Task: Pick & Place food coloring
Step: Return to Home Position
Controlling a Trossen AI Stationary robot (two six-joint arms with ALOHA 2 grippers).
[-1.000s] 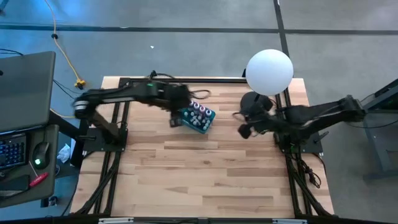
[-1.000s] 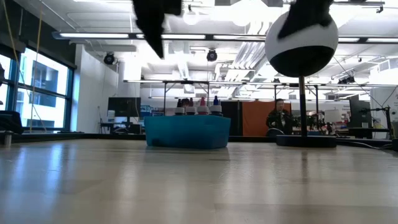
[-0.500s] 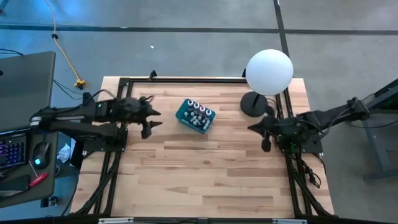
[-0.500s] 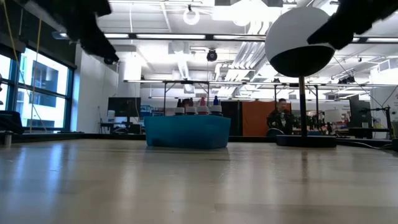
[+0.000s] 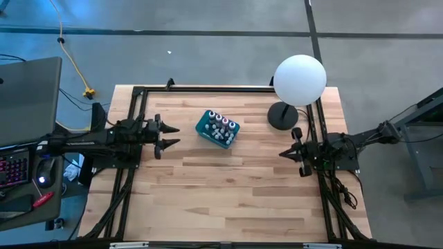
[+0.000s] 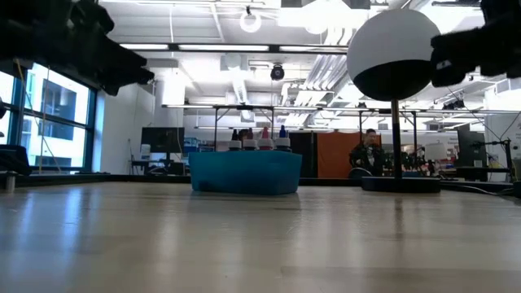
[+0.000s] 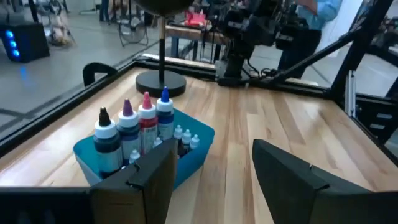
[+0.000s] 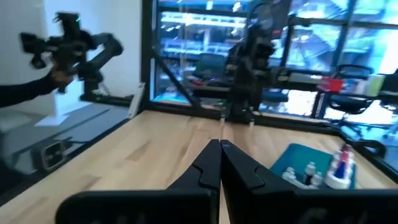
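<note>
The food coloring bottles [image 7: 142, 127] stand upright, packed in a teal square box [image 5: 217, 128] on the wooden table, a little left of its middle and toward the far edge. Their white caps and coloured tips stick up over the box rim [image 6: 259, 142]. My left gripper [image 5: 168, 135] hovers open and level at the table's left side, pointing at the box, with nothing between its fingers [image 7: 214, 180]. At the table's right side my right gripper [image 5: 285, 152] hovers shut and level, pointing left [image 8: 219, 163].
A white globe lamp [image 5: 300, 81] on a round black base [image 5: 280, 115] stands at the far right, close to my right arm. Black frame rails [image 5: 208, 88] run along the table's far, left and right edges. Bare wood [image 5: 228, 187] lies between the box and the near edge.
My left gripper has drawn back from over the box toward the table's left edge, sinking and tipping from pointing down to level, still open. My right gripper has pulled back from beside the lamp base toward the right edge, sinking and levelling. The box has stayed put.
</note>
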